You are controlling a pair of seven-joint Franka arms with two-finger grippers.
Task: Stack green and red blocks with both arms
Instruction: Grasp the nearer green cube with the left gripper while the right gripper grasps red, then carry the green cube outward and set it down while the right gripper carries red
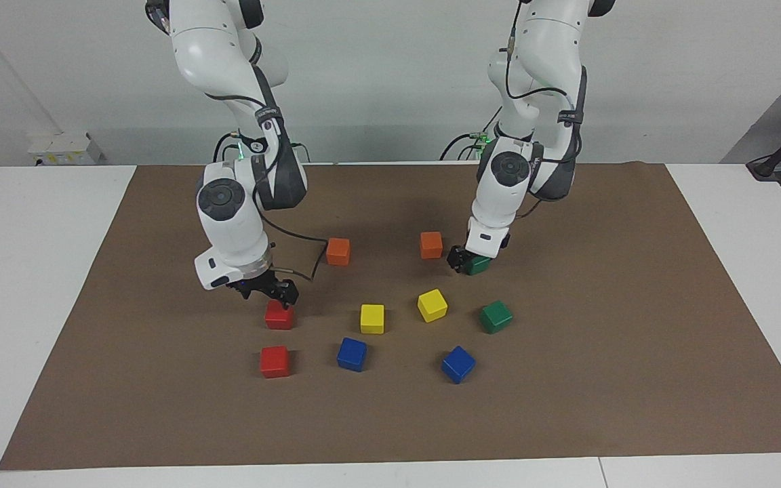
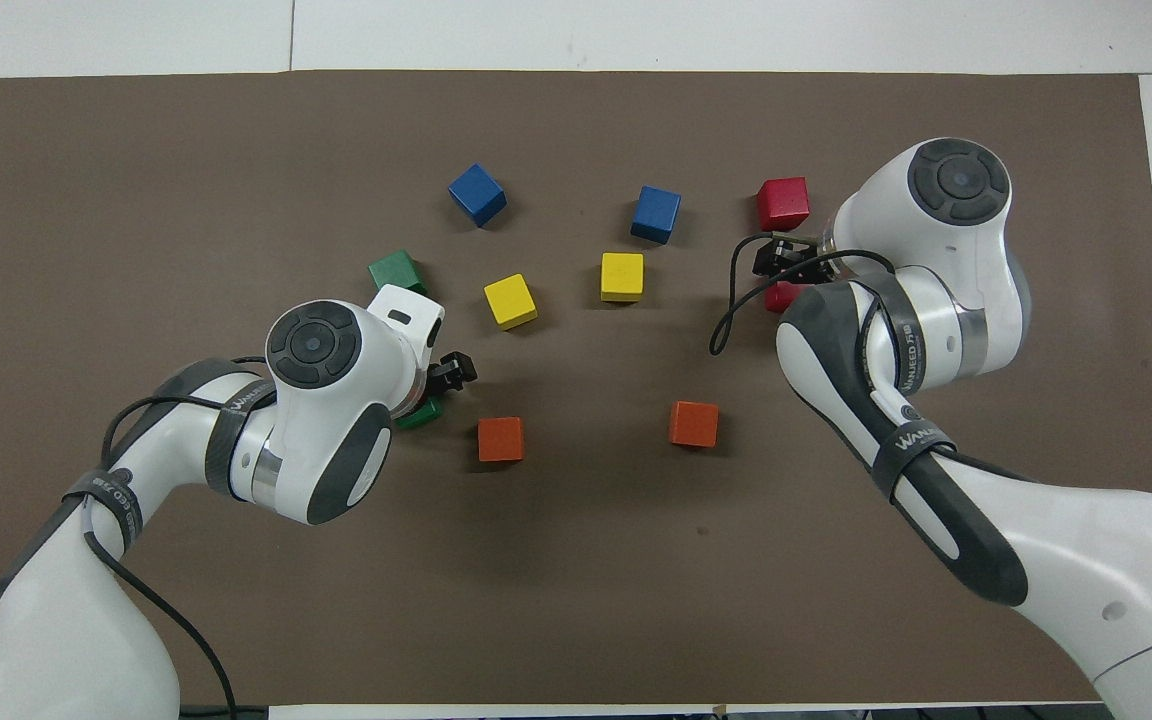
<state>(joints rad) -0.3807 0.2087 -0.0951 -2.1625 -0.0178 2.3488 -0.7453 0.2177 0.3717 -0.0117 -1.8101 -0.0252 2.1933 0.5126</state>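
Observation:
Two green blocks and two red blocks lie on the brown mat [image 1: 567, 379]. My left gripper [image 1: 465, 261] [image 2: 451, 372] is open and low at the green block [image 1: 480, 265] [image 2: 424, 413] nearer the robots; its wrist hides part of that block, and I cannot tell whether they touch. The other green block [image 1: 496, 316] [image 2: 395, 272] lies farther out. My right gripper [image 1: 270, 293] [image 2: 778, 258] hangs open just over the nearer red block [image 1: 279, 316] [image 2: 782, 297]. The second red block [image 1: 274, 361] [image 2: 783, 203] lies farther from the robots.
Two orange blocks [image 1: 338, 251] [image 1: 431, 245] lie between the grippers, one close to the left gripper. Two yellow blocks [image 1: 372, 318] [image 1: 432, 305] and two blue blocks [image 1: 352, 354] [image 1: 458, 364] sit mid-mat. A black cable [image 1: 302, 240] loops off the right wrist.

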